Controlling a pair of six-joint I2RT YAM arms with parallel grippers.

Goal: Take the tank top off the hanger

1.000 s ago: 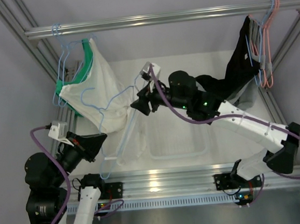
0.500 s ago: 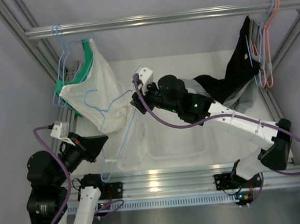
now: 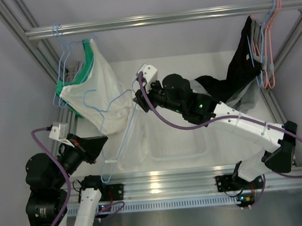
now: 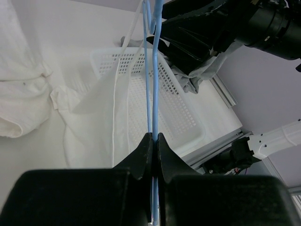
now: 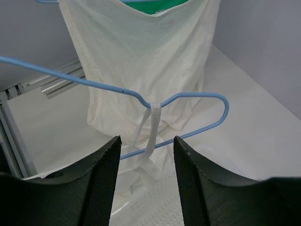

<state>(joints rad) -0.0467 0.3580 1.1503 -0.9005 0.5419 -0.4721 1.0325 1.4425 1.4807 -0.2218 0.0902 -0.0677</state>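
The light-blue hanger [image 3: 122,97] is held out level over the table. My left gripper [image 3: 98,144] is shut on its wire, seen in the left wrist view [image 4: 154,137]. The white tank top [image 3: 139,144] hangs from the hanger by a strap [image 5: 153,126] looped over the wire near one shoulder bend. Its body droops to the table [image 4: 94,127]. My right gripper [image 3: 139,101] is open and empty. In the right wrist view the right gripper [image 5: 146,143] faces the hanger [image 5: 197,97], with the strap between its fingers and a little beyond them.
A larger cream-white garment [image 3: 102,88] over a green one [image 3: 86,55] hangs from the rail at left, just behind the hanger. A white mesh basket [image 3: 179,145] sits on the table centre. A black garment [image 3: 241,64] and pink hanger [image 3: 271,35] hang at right.
My right arm has shifted a little forward, bringing the open gripper closer to the hanger's end. The left gripper has kept its hold on the wire.
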